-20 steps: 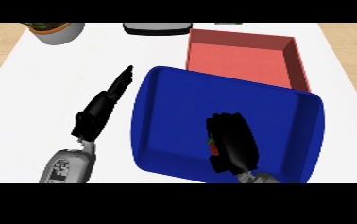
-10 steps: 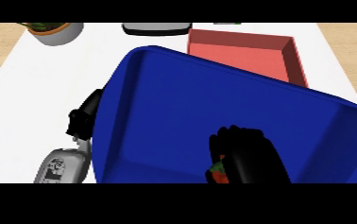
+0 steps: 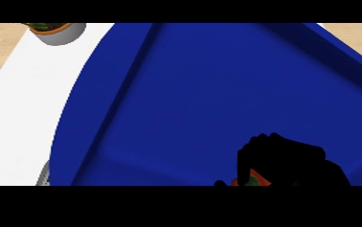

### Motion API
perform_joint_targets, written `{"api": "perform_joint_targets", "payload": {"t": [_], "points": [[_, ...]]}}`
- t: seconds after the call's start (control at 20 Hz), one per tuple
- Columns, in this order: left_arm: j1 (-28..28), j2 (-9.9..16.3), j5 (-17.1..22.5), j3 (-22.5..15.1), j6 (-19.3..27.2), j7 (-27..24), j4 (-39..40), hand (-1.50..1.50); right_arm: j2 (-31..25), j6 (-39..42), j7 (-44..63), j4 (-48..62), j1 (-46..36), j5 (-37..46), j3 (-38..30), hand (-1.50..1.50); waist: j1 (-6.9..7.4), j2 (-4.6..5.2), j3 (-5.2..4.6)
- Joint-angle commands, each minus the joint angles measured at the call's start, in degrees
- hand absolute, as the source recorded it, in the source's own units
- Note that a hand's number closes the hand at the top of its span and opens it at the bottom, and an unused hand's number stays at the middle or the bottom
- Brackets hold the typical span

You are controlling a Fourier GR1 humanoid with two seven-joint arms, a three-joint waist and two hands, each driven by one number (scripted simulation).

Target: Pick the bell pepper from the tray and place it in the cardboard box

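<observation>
Fingers (image 3: 272, 144) of the robot's right hand (image 3: 290, 161), black and curled downward, show at the lower right of the head view, closed over a small red and green bell pepper (image 3: 251, 179). Only a sliver of the pepper peeks out beneath the fingertips, right at the lower edge of the scene, so its full shape is hidden by the hand. Both hand and pepper sit against the inside of a deep blue tray (image 3: 212, 92), which fills nearly the whole view. The tray's floor spreads wide across the middle and right, and its raised, rounded wall curves down the left side from the top toward the bottom edge. Left of the tray lies a strip of white counter (image 3: 35, 106), mostly bare where it shows. At the upper left corner, near the counter's left edge, stands a grey pot (image 3: 62, 33) with a bit of green plant in it, partly cut off by the top of the scene. A small grey shape touches the lower left edge beside the tray's wall; what it is cannot be told. The left hand and the cardboard box are out of sight.
</observation>
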Motion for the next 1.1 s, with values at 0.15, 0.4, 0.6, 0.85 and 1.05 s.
{"api": "perform_joint_targets", "payload": {"t": [0.15, 0.4, 0.6, 0.85, 1.05], "points": [[-0.25, -2.26, -3.14, -1.74, 2.25, -3.76, 3.65, 0.00, 0.43, 3.38, 8.34, 2.14, -13.23, -6.85, -9.07, 1.50, 0.09, 0.12, 0.00], [1.41, -0.96, -1.52, -0.58, 0.23, -4.31, 2.92, 0.00, 0.43, 6.36, 5.07, 8.17, -23.06, -12.71, -23.30, 1.50, 0.18, 0.10, 0.00], [-2.53, -0.76, -1.37, 0.67, 0.31, -1.95, 3.28, 0.00, 0.00, 0.89, -0.66, 15.98, -24.81, -14.18, -29.19, 1.50, 0.17, 0.14, 0.02], [2.84, -2.36, -2.76, -1.94, 1.61, -1.33, -1.35, 0.00, -1.11, -6.77, -5.23, 29.18, -28.99, -14.29, -33.10, 1.50, 0.62, 0.18, 0.03], [-0.66, -1.73, -1.79, -0.68, -0.05, -1.86, 2.04, 0.00, -4.16, -10.81, -8.78, 34.83, -28.87, -12.97, -34.80, 1.50, 0.30, 0.22, 0.03]]}}
